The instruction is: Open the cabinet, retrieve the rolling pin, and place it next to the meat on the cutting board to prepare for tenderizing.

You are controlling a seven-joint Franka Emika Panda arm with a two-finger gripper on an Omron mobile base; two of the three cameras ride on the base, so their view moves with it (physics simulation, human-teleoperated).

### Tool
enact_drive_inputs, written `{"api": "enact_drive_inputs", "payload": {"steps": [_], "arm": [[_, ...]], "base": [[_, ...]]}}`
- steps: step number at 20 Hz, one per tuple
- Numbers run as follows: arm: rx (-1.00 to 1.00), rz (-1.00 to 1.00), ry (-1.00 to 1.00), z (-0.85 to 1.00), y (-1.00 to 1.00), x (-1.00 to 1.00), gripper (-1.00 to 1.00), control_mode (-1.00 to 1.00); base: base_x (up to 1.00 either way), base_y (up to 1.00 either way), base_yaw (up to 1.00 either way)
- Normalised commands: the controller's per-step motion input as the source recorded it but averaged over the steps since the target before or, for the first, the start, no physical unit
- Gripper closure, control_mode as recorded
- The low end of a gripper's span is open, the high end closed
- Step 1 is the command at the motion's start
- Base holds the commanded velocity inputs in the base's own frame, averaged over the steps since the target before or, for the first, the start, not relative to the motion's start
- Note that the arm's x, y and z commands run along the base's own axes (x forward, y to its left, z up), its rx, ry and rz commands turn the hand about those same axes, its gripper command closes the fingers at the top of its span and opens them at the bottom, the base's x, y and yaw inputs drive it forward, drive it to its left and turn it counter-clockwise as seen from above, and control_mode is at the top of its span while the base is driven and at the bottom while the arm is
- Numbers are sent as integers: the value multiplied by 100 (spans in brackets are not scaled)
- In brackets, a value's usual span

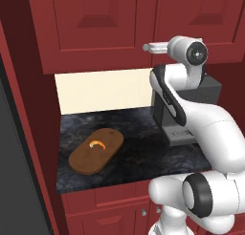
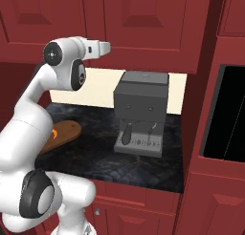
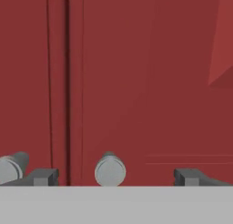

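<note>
Here the gripper (image 3: 113, 176) faces the closed cabinet (image 3: 150, 73) doors, jaws spread wide with one round silver knob (image 3: 109, 170) between the fingertips (image 3: 43, 176) and a second knob (image 3: 11, 167) just outside them; well below, the meat (image 1: 97, 144) lies on the cutting board (image 1: 83, 160)

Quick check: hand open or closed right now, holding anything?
Hand: open, holding nothing; its fingertips straddle a small round silver knob on the closed dark-red wooden cabinet.
</note>
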Motion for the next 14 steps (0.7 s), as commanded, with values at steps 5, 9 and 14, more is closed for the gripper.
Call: {"api": "enact_drive_inputs", "payload": {"steps": [5, 9, 14], "arm": [[0, 0, 0, -3, 0, 3, -100, -100], [0, 0, 0, 0, 0, 17, -100, -100], [0, 0, 0, -1, 0, 17, -100, -100]], "base": [[0, 0, 0], [0, 0, 0], [0, 0, 0]]}}
